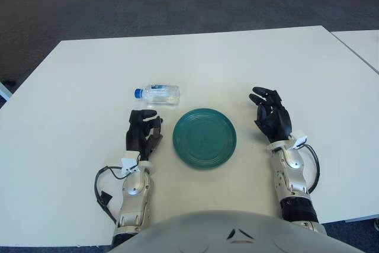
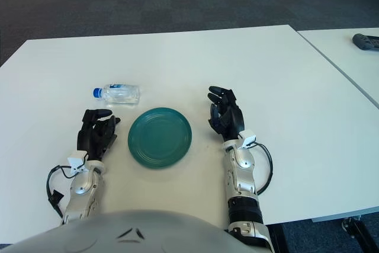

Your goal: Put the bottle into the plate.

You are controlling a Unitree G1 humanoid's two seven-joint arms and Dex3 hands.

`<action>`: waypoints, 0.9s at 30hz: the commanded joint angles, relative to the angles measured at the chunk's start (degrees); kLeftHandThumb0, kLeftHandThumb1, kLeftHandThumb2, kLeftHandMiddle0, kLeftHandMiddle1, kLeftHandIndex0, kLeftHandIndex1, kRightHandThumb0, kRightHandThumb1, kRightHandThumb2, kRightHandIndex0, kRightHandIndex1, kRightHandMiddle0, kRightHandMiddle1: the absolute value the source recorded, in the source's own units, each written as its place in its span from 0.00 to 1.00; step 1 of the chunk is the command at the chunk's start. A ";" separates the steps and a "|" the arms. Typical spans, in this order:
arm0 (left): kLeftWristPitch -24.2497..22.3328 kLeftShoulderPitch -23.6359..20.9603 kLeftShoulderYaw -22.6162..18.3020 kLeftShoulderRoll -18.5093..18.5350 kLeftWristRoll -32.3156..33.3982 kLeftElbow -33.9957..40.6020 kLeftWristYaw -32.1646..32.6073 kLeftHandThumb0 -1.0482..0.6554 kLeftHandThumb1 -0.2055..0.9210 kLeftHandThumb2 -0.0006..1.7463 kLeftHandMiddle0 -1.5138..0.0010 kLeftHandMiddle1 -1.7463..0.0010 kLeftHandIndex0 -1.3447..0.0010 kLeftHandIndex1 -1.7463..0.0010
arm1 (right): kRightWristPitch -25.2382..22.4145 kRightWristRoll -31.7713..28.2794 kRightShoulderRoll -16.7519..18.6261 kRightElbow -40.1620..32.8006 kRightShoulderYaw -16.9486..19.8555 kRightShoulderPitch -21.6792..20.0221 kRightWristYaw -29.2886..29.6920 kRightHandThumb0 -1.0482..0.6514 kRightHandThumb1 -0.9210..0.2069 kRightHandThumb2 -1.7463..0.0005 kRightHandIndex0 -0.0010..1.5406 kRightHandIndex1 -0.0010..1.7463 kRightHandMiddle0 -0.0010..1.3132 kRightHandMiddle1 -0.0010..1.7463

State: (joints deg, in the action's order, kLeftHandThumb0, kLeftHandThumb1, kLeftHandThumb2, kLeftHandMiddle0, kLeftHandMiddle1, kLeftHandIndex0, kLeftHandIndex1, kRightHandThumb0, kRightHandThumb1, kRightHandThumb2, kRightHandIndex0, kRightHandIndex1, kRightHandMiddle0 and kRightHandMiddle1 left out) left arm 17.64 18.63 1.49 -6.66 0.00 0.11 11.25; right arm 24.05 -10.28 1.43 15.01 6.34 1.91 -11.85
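Nearest the camera, the left hand (image 1: 144, 131) shows just left of the green plate (image 1: 204, 137), its fingers loosely spread and holding nothing. The right hand (image 1: 270, 117) shows on the plate's other side, fingers likewise apart and empty. The bottle (image 1: 157, 93) lies on its side on the white tabletop (image 1: 195, 57), just beyond the left hand and slightly toward the plate, apart from both. Its long axis runs left to right, blue cap pointing to the robot's left. The left hand is plainly the nearer one, so a short forward reach across the bottle's width looks the likely grasp.
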 commanded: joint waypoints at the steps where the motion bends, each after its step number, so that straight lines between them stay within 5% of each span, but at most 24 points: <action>1: -0.57 0.48 0.17 -1.63 0.38 0.85 0.15 0.41 1.00 0.29 0.75 0.22 0.85 0.01 | -0.15 -0.88 0.29 -0.43 0.00 -0.27 0.07 0.33 0.11 0.61 0.37 0.51 0.15 0.60; 27: -1.78 0.02 -0.29 -1.89 2.07 0.35 0.40 0.41 1.00 0.28 0.74 0.26 0.83 0.02 | 0.00 -0.54 0.46 0.06 0.06 -0.55 0.32 0.32 0.10 0.62 0.37 0.51 0.15 0.60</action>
State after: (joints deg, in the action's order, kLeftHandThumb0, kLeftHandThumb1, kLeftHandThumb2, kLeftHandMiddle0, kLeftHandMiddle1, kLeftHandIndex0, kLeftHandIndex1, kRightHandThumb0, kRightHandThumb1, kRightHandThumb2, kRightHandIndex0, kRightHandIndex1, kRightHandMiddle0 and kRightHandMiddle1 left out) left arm 16.67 18.74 1.36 -6.66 1.71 0.72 11.26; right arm 24.05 -10.27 1.71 15.04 6.36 1.88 -11.83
